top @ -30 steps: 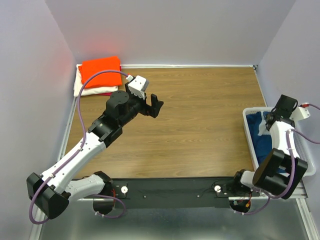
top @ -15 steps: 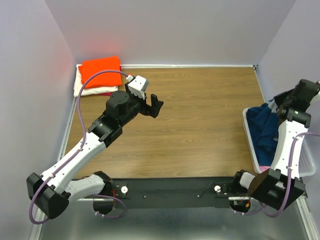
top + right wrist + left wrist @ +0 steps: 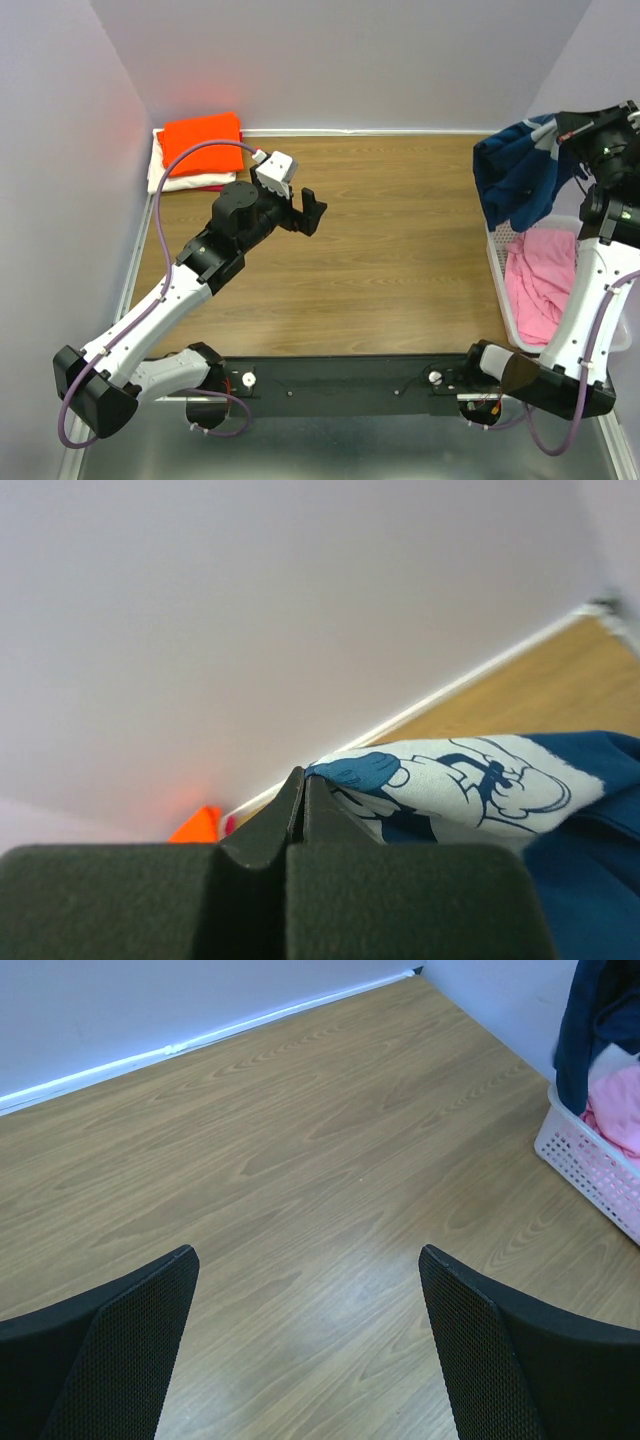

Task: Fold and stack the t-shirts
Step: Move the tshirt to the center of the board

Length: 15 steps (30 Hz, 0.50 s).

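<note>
Over at the far right corner of the table (image 3: 400, 260), the right gripper (image 3: 566, 124) is clenching a fold of the navy blue t-shirt (image 3: 515, 180), its fingers pressed flat together on the cloth. The shirt is hanging free in the air from that pinch, bunched and drooping above the far end of the white basket (image 3: 497, 262), which is sitting along the table's right edge. From the right wrist camera, the fingers (image 3: 262, 830) are biting the hem right beside a white patch with a blue cartoon print (image 3: 450, 780).

A pink t-shirt (image 3: 545, 280) is lying crumpled inside the basket.

The left gripper (image 3: 312, 212) is hovering over the bare wood left of the table's middle, jaws spread wide and gripping nothing; its wrist view is showing only wood grain between the two black fingers (image 3: 120, 1340).

In the far left corner a folded stack is resting: the bright orange t-shirt (image 3: 202, 138) is lying on top of the cream-white t-shirt (image 3: 165, 178).
</note>
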{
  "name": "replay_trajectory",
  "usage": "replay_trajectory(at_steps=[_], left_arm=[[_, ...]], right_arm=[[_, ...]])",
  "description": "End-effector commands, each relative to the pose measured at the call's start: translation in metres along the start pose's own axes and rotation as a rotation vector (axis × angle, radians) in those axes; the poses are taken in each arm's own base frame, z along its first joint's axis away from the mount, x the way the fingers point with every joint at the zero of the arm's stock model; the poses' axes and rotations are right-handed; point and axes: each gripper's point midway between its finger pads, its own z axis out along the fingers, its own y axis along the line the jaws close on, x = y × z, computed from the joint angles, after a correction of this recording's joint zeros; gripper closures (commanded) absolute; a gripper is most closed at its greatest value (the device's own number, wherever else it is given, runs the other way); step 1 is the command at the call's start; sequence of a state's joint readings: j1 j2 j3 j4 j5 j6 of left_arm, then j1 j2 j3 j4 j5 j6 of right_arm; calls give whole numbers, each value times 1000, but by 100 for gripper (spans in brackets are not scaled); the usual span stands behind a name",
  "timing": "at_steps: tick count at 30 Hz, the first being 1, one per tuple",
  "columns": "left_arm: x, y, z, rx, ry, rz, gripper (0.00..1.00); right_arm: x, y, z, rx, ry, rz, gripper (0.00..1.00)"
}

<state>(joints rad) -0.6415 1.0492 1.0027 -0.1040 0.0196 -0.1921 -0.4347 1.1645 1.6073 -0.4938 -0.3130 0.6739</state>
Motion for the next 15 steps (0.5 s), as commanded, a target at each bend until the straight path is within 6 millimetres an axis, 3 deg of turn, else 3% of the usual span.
replay_trajectory(at_steps=[1,4,7,10,11,13,15], left_arm=[[-13,8,-2,-49,-26,0,2],[-16,14,-5,-82,-34,4,2],[-17,25,-7,-143,-36,-6,2],[-18,38,-12,-221,-41,-31,2],[-18,45,-15,-260,-42,-41,2],[-14,48,-18,-288,-42,-76,2],[-13,54,-21,-320,-48,-103,2]], right_arm=[[0,61,-6,-196,38,8,99],[33,101,-1,-296,122,7,100],[61,120,4,-327,178,-3,100],[109,138,10,-352,277,-17,99],[138,150,7,-378,341,-29,99],[176,166,-2,-411,414,-69,100],[214,162,-4,-403,485,-116,100]])
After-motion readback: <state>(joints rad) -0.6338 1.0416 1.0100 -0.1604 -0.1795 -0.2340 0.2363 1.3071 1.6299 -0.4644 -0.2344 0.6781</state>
